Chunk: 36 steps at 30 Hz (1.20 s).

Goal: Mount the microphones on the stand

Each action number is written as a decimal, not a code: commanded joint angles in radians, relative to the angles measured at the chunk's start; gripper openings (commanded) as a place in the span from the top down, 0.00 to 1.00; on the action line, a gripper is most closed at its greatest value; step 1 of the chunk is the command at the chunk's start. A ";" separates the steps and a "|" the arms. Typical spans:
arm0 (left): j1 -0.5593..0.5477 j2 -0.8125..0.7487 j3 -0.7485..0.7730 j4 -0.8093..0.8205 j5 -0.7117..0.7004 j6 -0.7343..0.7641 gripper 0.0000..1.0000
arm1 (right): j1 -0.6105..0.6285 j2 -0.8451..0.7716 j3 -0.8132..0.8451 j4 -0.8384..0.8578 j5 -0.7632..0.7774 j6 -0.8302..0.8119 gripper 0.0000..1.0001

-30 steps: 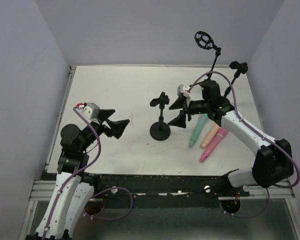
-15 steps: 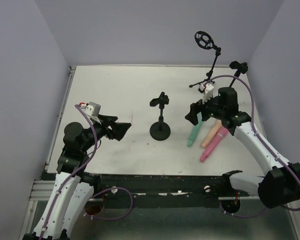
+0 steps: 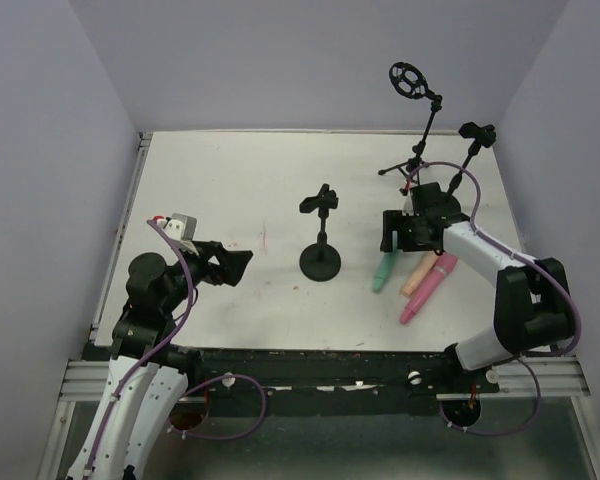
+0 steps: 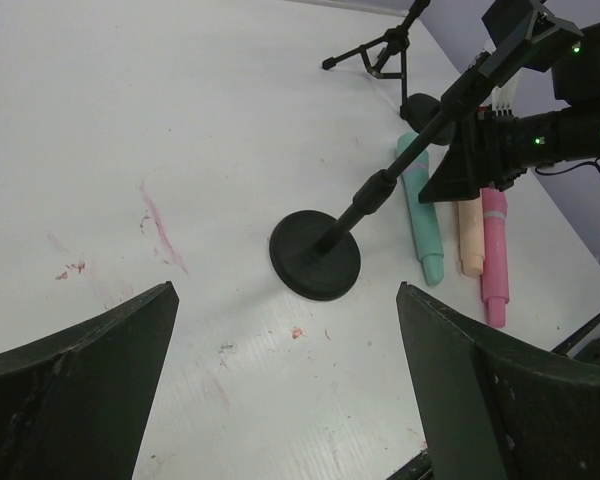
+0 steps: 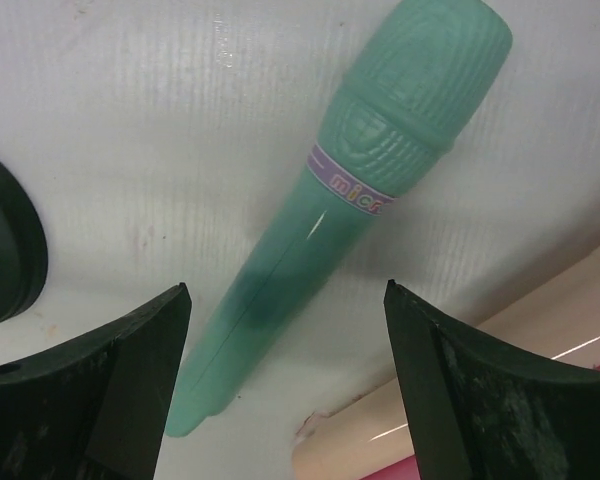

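Note:
Three microphones lie side by side on the white table right of the stand: mint green (image 3: 383, 272), peach (image 3: 416, 276) and pink (image 3: 428, 290). The black stand (image 3: 320, 262) has a round base and a clip on top. My right gripper (image 3: 394, 234) hangs open just over the mint green microphone (image 5: 350, 210). In the right wrist view its fingers (image 5: 120, 370) stand either side of the handle without touching it, and the peach microphone (image 5: 460, 400) lies beside. My left gripper (image 3: 235, 266) is open and empty, left of the stand (image 4: 316, 254).
Two more black stands are at the back right: a tripod with a ring holder (image 3: 410, 80) and a thin one with a clip (image 3: 475, 133). Purple walls close the table on three sides. Faint red marks (image 4: 160, 225) dot the table.
My right gripper has swung from beside the stand's clip to the right and down over the mint green microphone. The left gripper has drawn back a little toward the near left.

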 commanded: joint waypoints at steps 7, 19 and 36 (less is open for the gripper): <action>0.018 -0.011 -0.006 -0.008 0.004 0.006 0.01 | -0.001 0.134 0.028 0.059 0.077 0.097 0.20; 0.065 0.004 -0.007 0.033 0.098 -0.018 0.01 | 0.004 0.118 0.002 0.084 -0.012 0.083 0.56; 0.018 0.138 0.252 0.338 0.451 -0.380 0.01 | 0.004 -0.323 0.325 -0.094 -0.294 -0.193 0.81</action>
